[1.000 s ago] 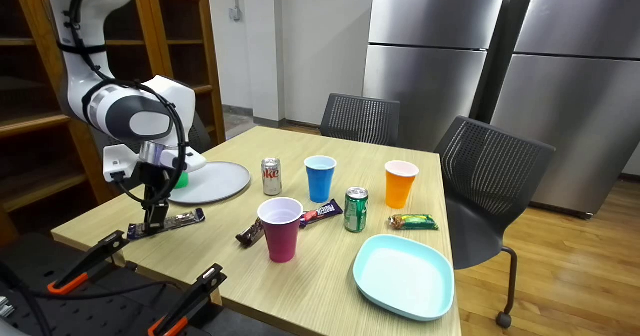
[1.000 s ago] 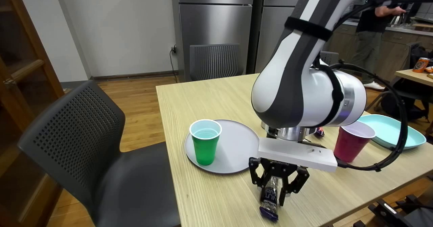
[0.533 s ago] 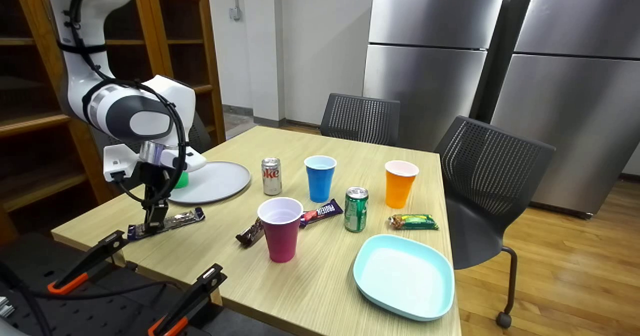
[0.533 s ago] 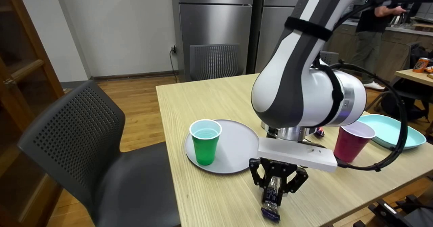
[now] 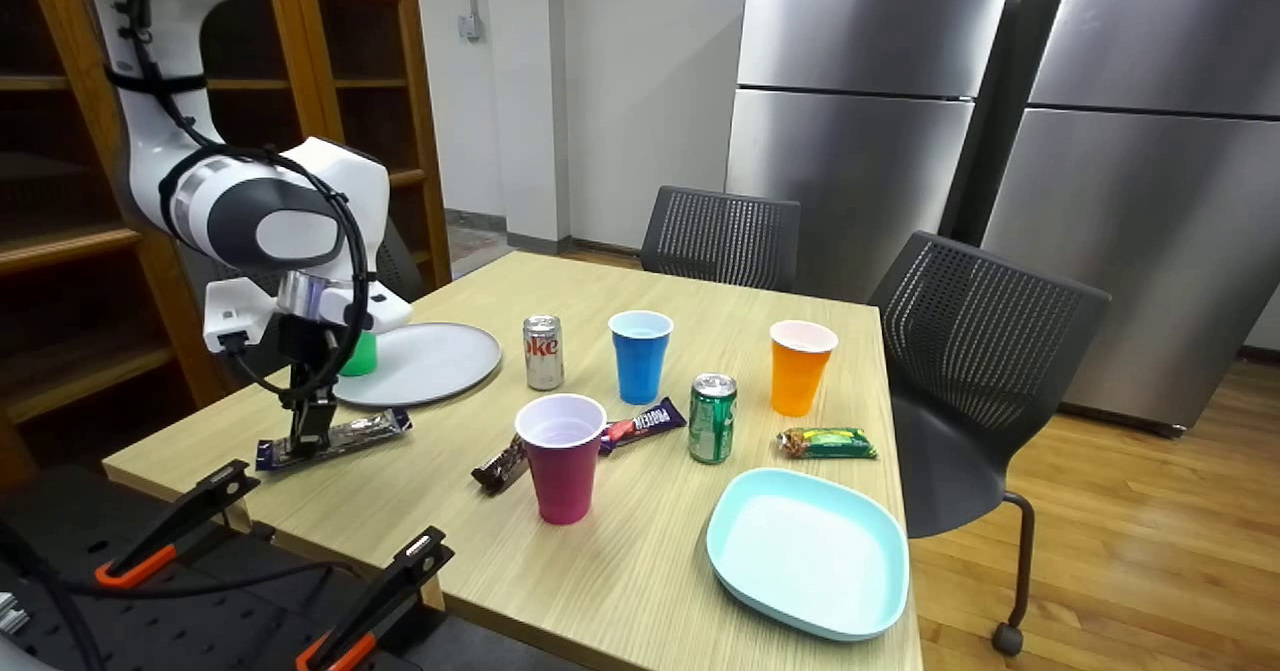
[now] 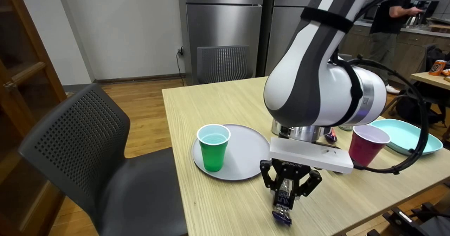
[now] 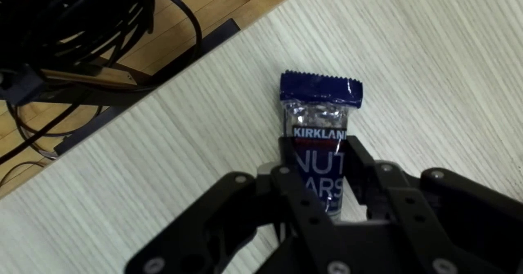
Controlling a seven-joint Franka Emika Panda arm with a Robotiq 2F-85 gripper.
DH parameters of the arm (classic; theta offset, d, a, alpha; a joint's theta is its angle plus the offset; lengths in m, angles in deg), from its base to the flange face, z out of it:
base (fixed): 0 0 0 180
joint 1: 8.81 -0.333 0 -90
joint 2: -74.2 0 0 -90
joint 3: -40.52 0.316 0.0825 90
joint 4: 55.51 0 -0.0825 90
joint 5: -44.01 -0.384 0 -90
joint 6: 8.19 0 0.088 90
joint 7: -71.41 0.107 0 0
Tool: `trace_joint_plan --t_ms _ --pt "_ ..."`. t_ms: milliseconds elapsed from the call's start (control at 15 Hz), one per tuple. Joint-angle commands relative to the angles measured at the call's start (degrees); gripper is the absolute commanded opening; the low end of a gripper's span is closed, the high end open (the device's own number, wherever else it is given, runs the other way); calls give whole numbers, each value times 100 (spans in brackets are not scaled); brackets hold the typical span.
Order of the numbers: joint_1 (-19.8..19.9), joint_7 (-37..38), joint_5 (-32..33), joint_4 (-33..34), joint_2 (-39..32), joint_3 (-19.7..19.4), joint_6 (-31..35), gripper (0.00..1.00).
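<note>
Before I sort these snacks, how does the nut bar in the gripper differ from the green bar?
The nut bar is clamped in the gripper, while the green bar lies loose on the table. The nut bar's wrapper has dark blue ends; the green bar's is mostly green. Both are wrapped.

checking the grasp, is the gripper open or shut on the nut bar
Shut on it: in the wrist view, the gripper has a finger against each long side of the nut bar.
</note>
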State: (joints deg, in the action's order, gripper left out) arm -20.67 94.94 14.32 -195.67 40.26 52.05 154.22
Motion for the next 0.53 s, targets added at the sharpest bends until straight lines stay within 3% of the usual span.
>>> trace_joint_plan --t_ms 0,467 --pt "140 136 -119 -348 486 144 -17 9" --pt "321 121 -166 -519 1050 65 -240 9"
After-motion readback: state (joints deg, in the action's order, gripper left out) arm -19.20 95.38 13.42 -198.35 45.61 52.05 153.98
